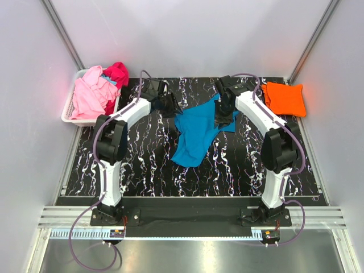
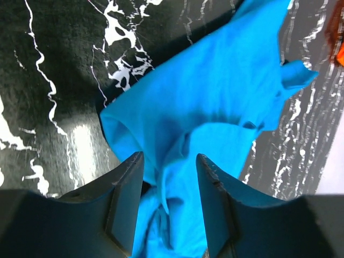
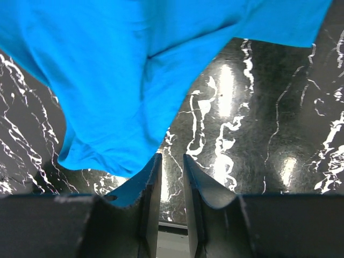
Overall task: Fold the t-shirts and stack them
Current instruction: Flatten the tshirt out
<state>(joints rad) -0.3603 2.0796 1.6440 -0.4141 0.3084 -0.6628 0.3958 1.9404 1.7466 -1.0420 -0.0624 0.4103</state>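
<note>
At the far left a white basket (image 1: 67, 109) holds a pink t-shirt (image 1: 91, 94) and a magenta t-shirt (image 1: 116, 74), both crumpled and neither folded yet. Next comes the left tool (image 2: 169, 160), part spread and standing astride a bunched ridge of the blue t-shirt (image 1: 196, 133). The cloth fills the gap, but no firm pinch shows. That shirt lies rumpled in the middle of the black marbled desk (image 1: 142, 165), twisted, with one end trailing toward the near edge. It looks light, limp and thin, so it should sag from any hold and drag folds along with it. A single layer would probably slip out of a loose pinch, so gathering a hem or shoulder seam seems the safer hold. Two holds well apart along one edge would let the cloth hang flat. The right tool (image 3: 172, 159) sits over the shirt's far right part, its jaws almost together, with a slit through which the desk shows. Cloth shows behind one finger, and none shows inside the slit. At the far right an orange t-shirt (image 1: 283, 98) lies folded on the desk.
</note>
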